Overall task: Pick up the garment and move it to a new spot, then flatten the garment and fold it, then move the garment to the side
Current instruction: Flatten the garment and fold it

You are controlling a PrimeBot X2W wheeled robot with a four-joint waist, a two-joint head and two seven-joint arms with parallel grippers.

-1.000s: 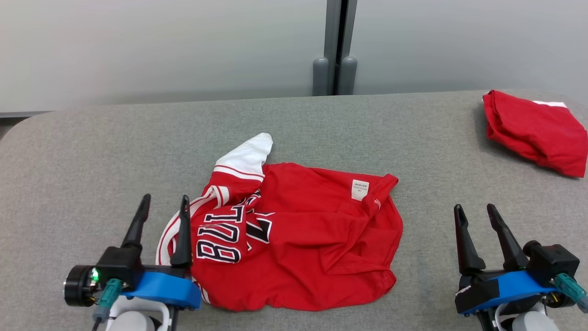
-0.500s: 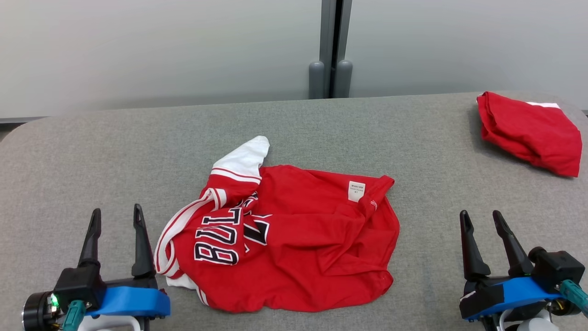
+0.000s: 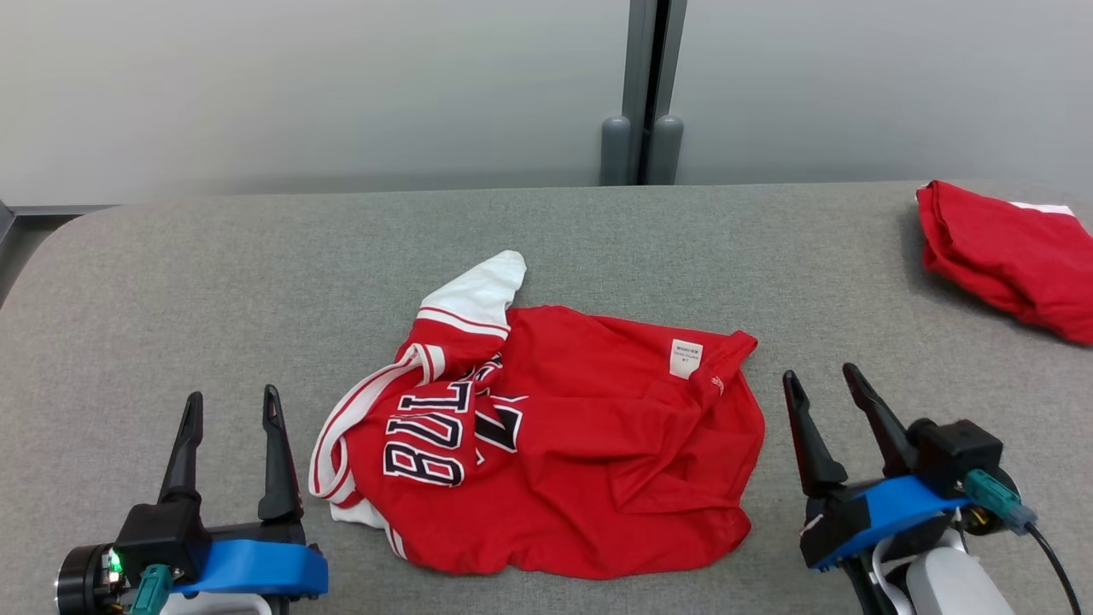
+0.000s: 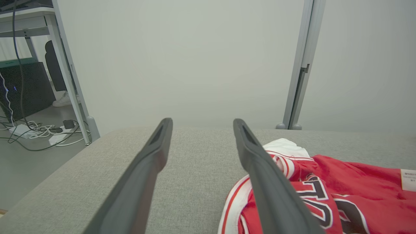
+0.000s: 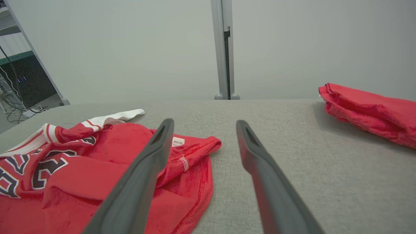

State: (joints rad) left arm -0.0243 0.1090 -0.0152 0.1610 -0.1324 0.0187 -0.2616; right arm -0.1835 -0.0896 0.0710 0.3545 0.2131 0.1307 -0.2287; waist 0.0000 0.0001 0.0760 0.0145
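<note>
The red jersey (image 3: 546,444) is lying crumpled on the grey tabletop (image 3: 213,282), about midway between its left and right edges and close to the near edge. Its white sleeve (image 3: 478,286) is pointing toward the far edge, and a white label (image 3: 686,358) is showing on its right part. The left gripper (image 3: 233,395) is hovering by the near edge just left of the jersey, its fingers spread apart and grasping nothing. The right gripper (image 3: 820,373) is hovering just right of the jersey, fingers likewise spread and empty. Another red cloth (image 3: 1008,256) is resting folded by the far right corner, well apart from the jersey.
</note>
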